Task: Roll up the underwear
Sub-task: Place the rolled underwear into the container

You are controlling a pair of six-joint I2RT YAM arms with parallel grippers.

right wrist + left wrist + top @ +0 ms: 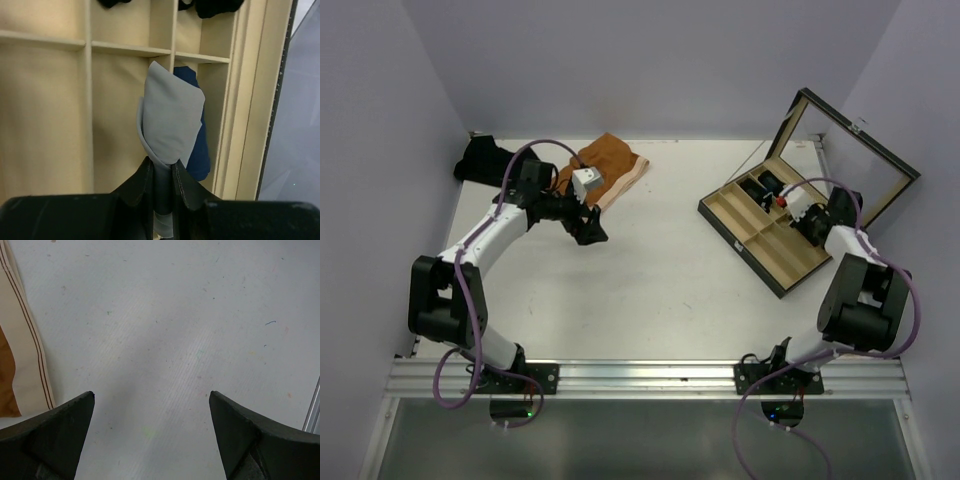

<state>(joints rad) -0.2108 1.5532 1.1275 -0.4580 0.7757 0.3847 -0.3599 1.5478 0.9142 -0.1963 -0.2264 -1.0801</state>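
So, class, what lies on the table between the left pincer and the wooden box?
Nothing. The top view shows only bare table between the left pincer and the box.

The rust-orange cloth briefs with a cream waistband [610, 165] lie at the far left of the white worktop [670, 280]. A heap of black cloth [480, 158] lies further left, in the corner. The left hand [592, 230] hangs over bare worktop, just in front of the orange briefs. The wooden compartment box [760, 240] sits on the right, its glass lid [850, 150] standing up behind it. The right hand [161, 167] is over the box, with the light grey soft briefs [170, 120] between its fingers. A dark navy folded cloth [198, 150] lies in a compartment just behind them.
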